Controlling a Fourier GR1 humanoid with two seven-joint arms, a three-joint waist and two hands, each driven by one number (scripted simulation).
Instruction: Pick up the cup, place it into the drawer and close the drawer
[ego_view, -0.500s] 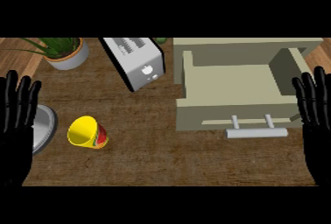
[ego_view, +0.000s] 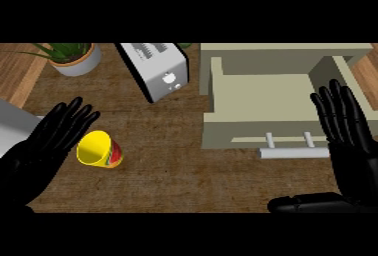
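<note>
At the far left a potted plant (ego_view: 72, 59) was seen near the desk's (ego_view: 184, 180) back edge, well apart from the work. Below it the left hand (ego_view: 38, 155) was held over the desk with its fingers straight and spread, nothing being gripped; it was placed just beside the cup (ego_view: 100, 150), judged to be set up for closing round it, though contact could not be told. The yellow cup was found on the desk, outside the drawer (ego_view: 236, 131) and well to its left, so the pick-up was judged not yet done. A toaster (ego_view: 156, 70) was stood behind, between cup and drawer, and a lifted path in front of it was judged to be called for. The drawer was seen pulled out with its floor bare, ready to receive the cup, its handle (ego_view: 295, 153) turned toward the robot. At the right the right hand (ego_view: 351, 135) was held flat with fingers apart beside the drawer's right wall, moving inward, where it was judged handy for the later push on the handle.
</note>
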